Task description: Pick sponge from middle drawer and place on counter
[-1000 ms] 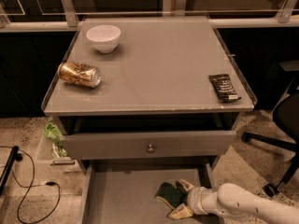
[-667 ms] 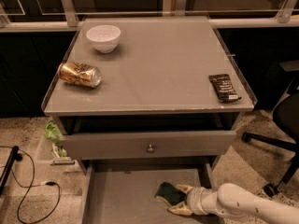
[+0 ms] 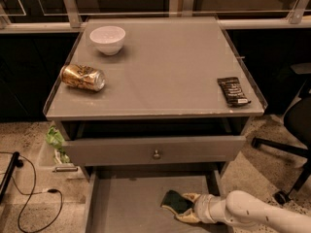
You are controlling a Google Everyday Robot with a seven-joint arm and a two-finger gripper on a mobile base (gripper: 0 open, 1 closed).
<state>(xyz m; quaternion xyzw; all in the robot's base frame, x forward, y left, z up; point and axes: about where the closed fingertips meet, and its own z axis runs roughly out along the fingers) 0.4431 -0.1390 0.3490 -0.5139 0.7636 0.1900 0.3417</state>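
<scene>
The sponge (image 3: 174, 200) is seen lying on the flat grey floor of the middle drawer (image 3: 125, 204), towards its right-hand side, dark green face upward with a pale edge showing at the near corner. The gripper (image 3: 187, 208) is found at the sponge's right end, touching or very nearly touching it, low over the drawer floor. It is being closed on the sponge. It is carried by a white arm (image 3: 255, 213) that is brought in from the lower right.

The step in hand is judged to be the grasp inside the drawer. Lift and transfer are not yet done, since the sponge is on the drawer floor.

Above the open drawer, a partly drawn drawer front (image 3: 155, 151) with a small round knob is seen, overhanging the rear of the middle drawer. Higher up, the counter (image 3: 165, 64) is occupied by a white bowl (image 3: 107, 39) at the back left, a gold can (image 3: 82, 77) on its side near the left rim, and a black wrapped bar (image 3: 233, 91) by the right rim.

For the next move, a firm hold is called for. The sponge must then be raised and drawn forward clear of the overhanging front, and a bare middle patch of counter is to be chosen.
</scene>
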